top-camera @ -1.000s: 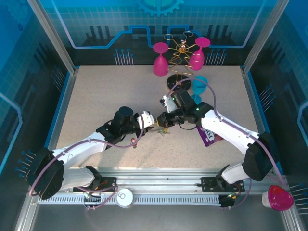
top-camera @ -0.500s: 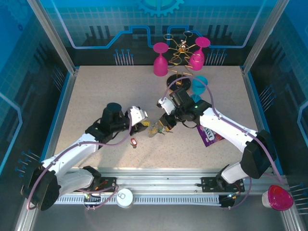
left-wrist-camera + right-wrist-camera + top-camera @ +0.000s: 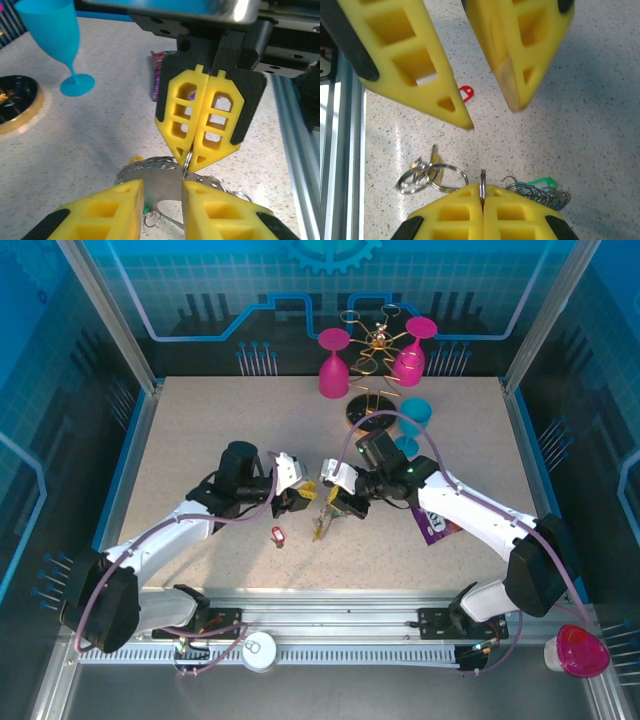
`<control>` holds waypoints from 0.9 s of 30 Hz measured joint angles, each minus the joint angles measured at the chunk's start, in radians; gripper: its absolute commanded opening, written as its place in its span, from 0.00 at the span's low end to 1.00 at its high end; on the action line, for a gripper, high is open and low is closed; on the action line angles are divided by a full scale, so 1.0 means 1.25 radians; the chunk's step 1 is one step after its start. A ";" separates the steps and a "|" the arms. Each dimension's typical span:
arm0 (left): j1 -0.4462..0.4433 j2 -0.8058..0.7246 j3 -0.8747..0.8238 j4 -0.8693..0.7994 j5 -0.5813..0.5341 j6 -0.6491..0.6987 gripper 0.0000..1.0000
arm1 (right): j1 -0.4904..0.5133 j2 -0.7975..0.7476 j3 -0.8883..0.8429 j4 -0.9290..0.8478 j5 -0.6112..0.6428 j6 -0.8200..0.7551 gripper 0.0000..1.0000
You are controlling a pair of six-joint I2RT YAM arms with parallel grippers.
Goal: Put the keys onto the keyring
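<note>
My right gripper (image 3: 336,502) (image 3: 482,189) is shut on the keyring (image 3: 482,180), a thin metal ring seen edge-on between its pads. In the left wrist view the right gripper (image 3: 192,159) pinches that ring above a grey beaded loop (image 3: 150,163). A bunch of small rings with a yellow key (image 3: 434,159) and a green key (image 3: 542,183) dangles under it (image 3: 320,527). A red key (image 3: 278,534) (image 3: 465,93) lies alone on the table. My left gripper (image 3: 304,495) (image 3: 162,189) (image 3: 492,116) faces the right one, open, with nothing between its fingers.
A gold rack with pink glasses (image 3: 375,350) stands at the back on a round wooden base (image 3: 15,100). A blue glass (image 3: 415,415) (image 3: 50,30) stands beside it. A purple packet (image 3: 435,522) (image 3: 158,70) lies under the right arm. The metal rail (image 3: 295,130) runs along the near edge.
The left gripper pulled back to the left, then came back close to the right gripper. The right gripper shifted slightly and the bunch of keys now hangs lower.
</note>
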 measured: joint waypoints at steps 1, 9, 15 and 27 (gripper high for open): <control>0.000 0.006 0.000 0.000 0.017 0.001 0.26 | -0.001 0.000 -0.001 0.000 -0.004 -0.010 0.00; 0.000 0.045 0.001 0.000 0.107 0.018 0.22 | -0.003 0.000 -0.002 0.000 -0.039 -0.044 0.00; 0.000 0.064 0.010 -0.006 0.122 0.028 0.19 | -0.003 0.000 -0.005 0.001 -0.051 -0.059 0.00; 0.000 0.080 0.022 -0.044 0.124 0.067 0.14 | 0.002 0.001 -0.005 0.004 -0.069 -0.072 0.00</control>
